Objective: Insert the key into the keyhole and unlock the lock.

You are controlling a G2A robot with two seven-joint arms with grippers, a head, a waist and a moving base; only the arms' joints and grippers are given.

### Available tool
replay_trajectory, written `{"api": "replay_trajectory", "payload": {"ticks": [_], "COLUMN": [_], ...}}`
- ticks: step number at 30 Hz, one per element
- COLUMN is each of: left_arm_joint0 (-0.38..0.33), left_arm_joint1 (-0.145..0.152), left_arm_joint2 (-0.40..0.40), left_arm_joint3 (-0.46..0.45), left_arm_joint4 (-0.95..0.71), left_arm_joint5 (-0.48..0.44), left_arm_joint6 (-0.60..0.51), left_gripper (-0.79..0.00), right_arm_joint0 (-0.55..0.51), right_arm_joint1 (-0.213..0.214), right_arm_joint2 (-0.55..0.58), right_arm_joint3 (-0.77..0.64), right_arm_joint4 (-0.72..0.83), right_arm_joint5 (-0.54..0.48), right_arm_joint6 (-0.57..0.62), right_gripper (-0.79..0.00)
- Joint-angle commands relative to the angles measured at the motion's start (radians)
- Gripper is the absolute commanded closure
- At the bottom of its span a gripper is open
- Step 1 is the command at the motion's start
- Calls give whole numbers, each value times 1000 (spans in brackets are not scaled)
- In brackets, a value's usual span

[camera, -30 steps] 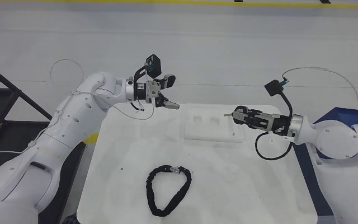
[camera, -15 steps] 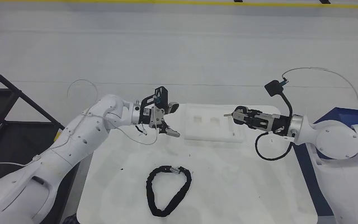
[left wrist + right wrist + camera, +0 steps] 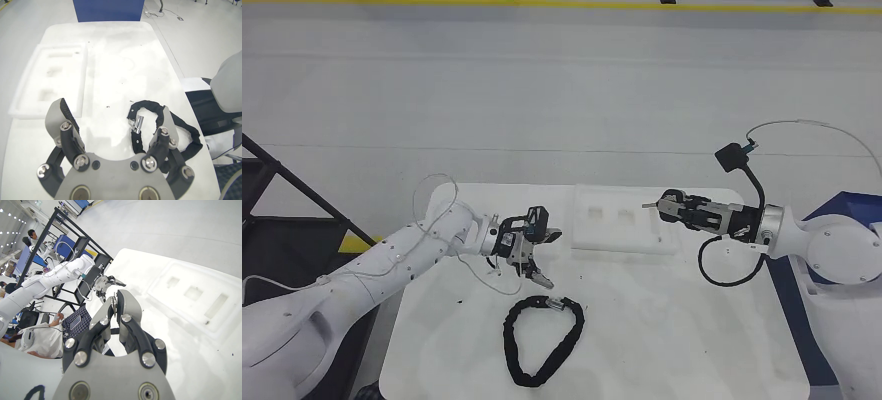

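A black fabric-covered chain (image 3: 540, 345) lies in a loop on the white table (image 3: 692, 330), its silver lock cylinder (image 3: 556, 303) at the loop's far end. My left gripper (image 3: 548, 258) hovers open just behind the cylinder. In the left wrist view the lock cylinder (image 3: 138, 123) sits between the spread fingers (image 3: 65, 109) of the left gripper (image 3: 115, 113), nearer one of them, and the chain (image 3: 189, 130) curls past it. My right gripper (image 3: 662, 205) is held over the foam tray's corner, shut on the small metal key (image 3: 114, 303), whose tip (image 3: 647, 206) sticks out.
A white foam tray (image 3: 622, 232) with several rectangular recesses lies at the table's far edge between the two arms. A black frame (image 3: 282, 180) stands off the table on the left arm's side. Seated people show in the right wrist view beyond the table.
My left arm has swung down from the table's far left corner toward the chain lock, its gripper staying open. The right arm with the key has not moved.
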Motion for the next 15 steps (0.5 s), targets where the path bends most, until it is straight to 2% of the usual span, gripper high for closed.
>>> {"api": "replay_trajectory", "payload": {"ticks": [1, 6, 11, 15], "left_arm_joint0": [26, 63, 86, 93], "left_arm_joint1": [-4, -13, -35, -41], "left_arm_joint2": [-3, -3, -3, -3], "left_arm_joint3": [-2, 31, 84, 98], "left_arm_joint4": [57, 187, 290, 322], "left_arm_joint5": [0, 0, 0, 0], "left_arm_joint6": [47, 141, 215, 226], "left_gripper": [-785, -785, -785, -785], "right_arm_joint0": [0, 0, 0, 0], "right_arm_joint1": [0, 0, 0, 0], "right_arm_joint2": [0, 0, 0, 0], "right_arm_joint3": [0, 0, 0, 0], "right_arm_joint4": [0, 0, 0, 0], "right_arm_joint5": [0, 0, 0, 0], "right_arm_joint6": [0, 0, 0, 0], "right_gripper": [0, 0, 0, 0]}}
